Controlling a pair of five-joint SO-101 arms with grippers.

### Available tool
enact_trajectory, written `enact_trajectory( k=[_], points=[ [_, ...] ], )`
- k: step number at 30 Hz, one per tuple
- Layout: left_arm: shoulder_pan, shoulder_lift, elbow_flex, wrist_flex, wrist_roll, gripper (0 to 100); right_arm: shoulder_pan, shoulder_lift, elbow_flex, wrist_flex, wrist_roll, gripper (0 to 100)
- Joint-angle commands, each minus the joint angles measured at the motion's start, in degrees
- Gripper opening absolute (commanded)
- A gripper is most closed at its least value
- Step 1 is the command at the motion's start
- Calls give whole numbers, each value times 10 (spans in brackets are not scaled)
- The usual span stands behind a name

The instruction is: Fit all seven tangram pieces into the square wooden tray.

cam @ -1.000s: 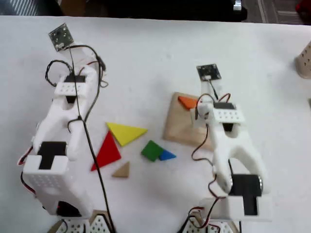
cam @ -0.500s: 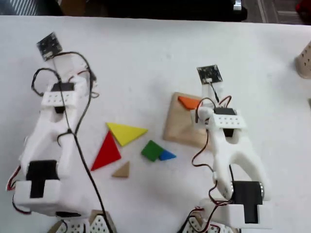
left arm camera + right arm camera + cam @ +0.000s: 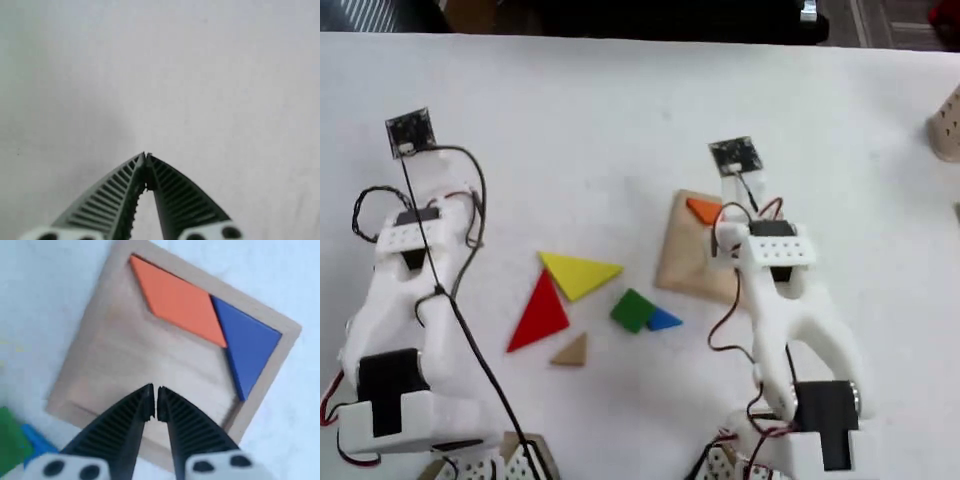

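Observation:
The square wooden tray (image 3: 685,262) lies at centre right, partly under my right arm. In the right wrist view the tray (image 3: 115,360) holds an orange parallelogram (image 3: 177,305) and a blue triangle (image 3: 247,347) along one side. My right gripper (image 3: 154,390) is shut with nothing in it, above the tray's bare wood. Loose on the table to the tray's left are a yellow triangle (image 3: 580,272), a red triangle (image 3: 540,312), a green square (image 3: 633,310), a small blue triangle (image 3: 665,320) and a tan triangle (image 3: 570,350). My left gripper (image 3: 145,159) is shut over bare white table.
A beige perforated object (image 3: 948,125) stands at the table's right edge. Black cables (image 3: 470,330) trail along the left arm. White table stretches open behind the pieces and between the arms.
The left arm has swung left and pulled back, away from the loose pieces. The right arm has shifted slightly left over the tray. The pieces have not moved.

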Motion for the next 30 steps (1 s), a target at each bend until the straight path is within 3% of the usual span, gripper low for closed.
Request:
enact_trajectory(
  k=[1, 8, 12, 16, 30],
  points=[
    [-1, -28, -5, -44, -17, 24, -60, -74, -68, 124, 7, 27],
    [-4, -27, -5, -47, -17, 27, -233, -145, -43, 220, 5, 207],
    [-4, -27, -5, -47, -17, 27, -295, -137, 28, 167, -16, 197],
    [-5, -27, -5, -47, -17, 27, -330, -142, 86, 120, -22, 182],
    [-5, -27, -5, -47, -17, 28, -379, -141, 111, 114, 11, 183]
  ],
)
